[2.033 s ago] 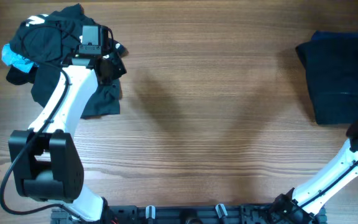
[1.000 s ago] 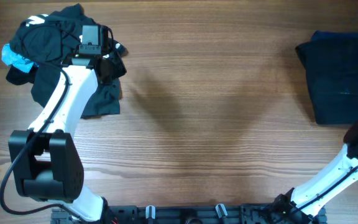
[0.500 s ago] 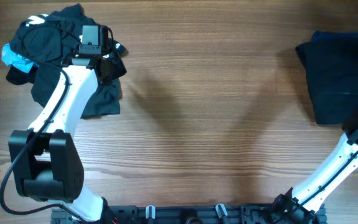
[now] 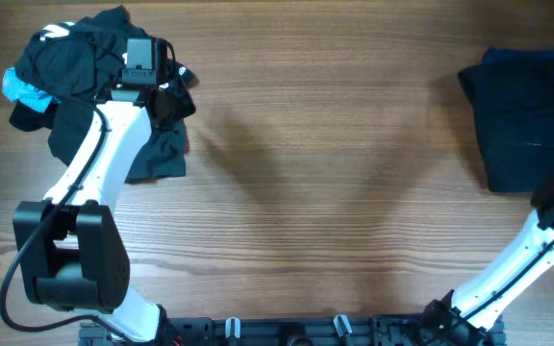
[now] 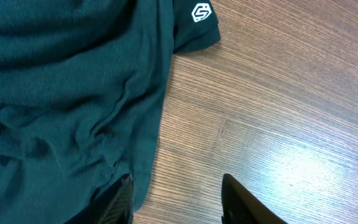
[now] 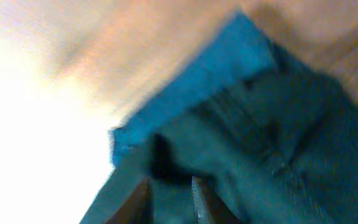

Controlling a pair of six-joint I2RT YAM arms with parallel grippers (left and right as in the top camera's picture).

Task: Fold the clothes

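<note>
A rumpled pile of black and dark clothes (image 4: 75,67) lies at the back left, with a light-blue piece (image 4: 17,88) at its left edge. My left gripper (image 4: 164,86) hovers at the pile's right edge. In the left wrist view it (image 5: 179,202) is open, its left finger at the hem of dark fabric (image 5: 61,93) with a small white logo (image 5: 201,11). A folded dark garment (image 4: 527,115) lies at the back right. The right wrist view is blurred; my right gripper (image 6: 169,199) has its fingers close together with this dark fabric (image 6: 272,143) below them.
The wooden table (image 4: 306,173) stretches between the pile and the folded garment. The left arm (image 4: 94,163) crosses the pile's lower part. The right arm (image 4: 546,231) rises along the right edge, its gripper at the frame's border.
The right arm has shifted slightly back and forth at the folded garment's lower right corner. The left arm and the pile have not moved.
</note>
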